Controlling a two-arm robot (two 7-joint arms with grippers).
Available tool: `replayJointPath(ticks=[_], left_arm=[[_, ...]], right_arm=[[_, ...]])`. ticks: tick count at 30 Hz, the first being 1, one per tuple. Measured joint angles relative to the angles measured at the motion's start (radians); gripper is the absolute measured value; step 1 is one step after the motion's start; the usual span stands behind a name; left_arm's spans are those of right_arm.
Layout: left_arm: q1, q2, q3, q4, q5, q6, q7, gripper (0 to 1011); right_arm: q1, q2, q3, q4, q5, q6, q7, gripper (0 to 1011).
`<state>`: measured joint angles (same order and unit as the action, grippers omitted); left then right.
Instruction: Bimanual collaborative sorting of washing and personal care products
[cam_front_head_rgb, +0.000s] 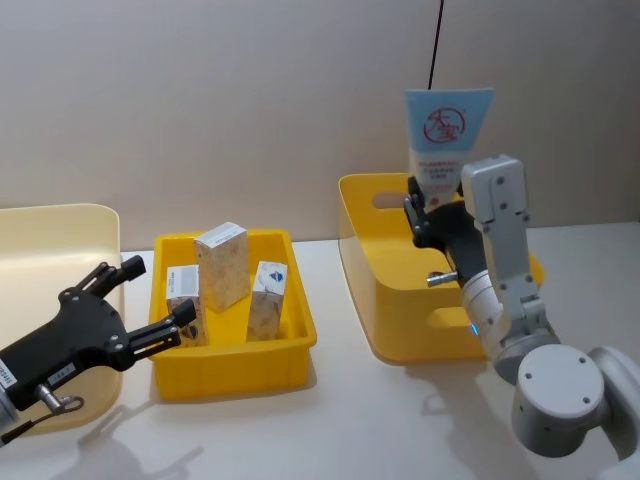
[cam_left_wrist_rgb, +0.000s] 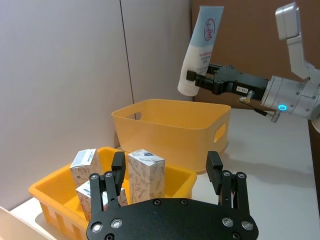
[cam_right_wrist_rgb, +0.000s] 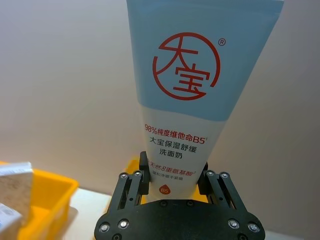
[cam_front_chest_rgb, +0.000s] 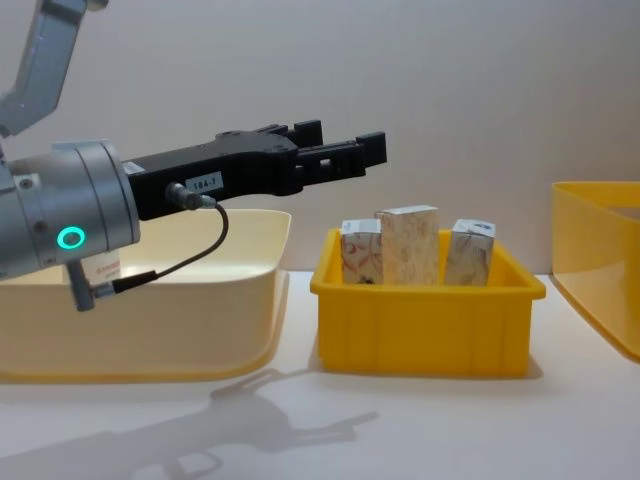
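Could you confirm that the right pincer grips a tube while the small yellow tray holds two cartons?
Not quite: the tray holds three cartons, as the chest view shows. The right pincer does grip the tube.

- Cartons (cam_front_head_rgb: 222, 265) stand loosely in the small tray (cam_front_head_rgb: 230, 375); open floor between them.
- Bare table (cam_front_head_rgb: 340, 420) separates tray and deep bin (cam_front_head_rgb: 400, 320).
- A gripped tube (cam_front_head_rgb: 447, 135) stands above the bin's open top.

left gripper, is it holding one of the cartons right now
No, the left gripper has its jaws open with nothing between them, up above the cartons standing in the small yellow bin.
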<state>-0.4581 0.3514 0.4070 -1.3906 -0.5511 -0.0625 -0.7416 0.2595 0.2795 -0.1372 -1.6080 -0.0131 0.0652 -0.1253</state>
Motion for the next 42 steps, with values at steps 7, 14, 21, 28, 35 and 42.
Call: replayJointPath(ticks=[7, 14, 21, 28, 35, 42], left_arm=[[0.000, 0.000, 0.000, 0.000, 0.000, 0.000, 0.000, 1003], [0.000, 0.000, 0.000, 0.000, 0.000, 0.000, 0.000, 1003], [0.000, 0.000, 0.000, 0.000, 0.000, 0.000, 0.000, 1003], [0.000, 0.000, 0.000, 0.000, 0.000, 0.000, 0.000, 1003], [0.000, 0.000, 0.000, 0.000, 0.000, 0.000, 0.000, 1003], [0.000, 0.000, 0.000, 0.000, 0.000, 0.000, 0.000, 1003]], right_arm=[[-0.013, -0.007, 0.013, -0.007, -0.032, 0.076, -0.035, 515], [-0.021, -0.016, 0.020, -0.010, -0.056, 0.144, -0.058, 515], [-0.022, -0.026, 0.022, -0.004, -0.072, 0.188, -0.069, 515], [-0.017, -0.036, 0.022, 0.006, -0.082, 0.218, -0.072, 515], [-0.012, -0.047, 0.020, 0.019, -0.089, 0.239, -0.071, 515], [-0.007, -0.055, 0.019, 0.029, -0.093, 0.252, -0.068, 601]])
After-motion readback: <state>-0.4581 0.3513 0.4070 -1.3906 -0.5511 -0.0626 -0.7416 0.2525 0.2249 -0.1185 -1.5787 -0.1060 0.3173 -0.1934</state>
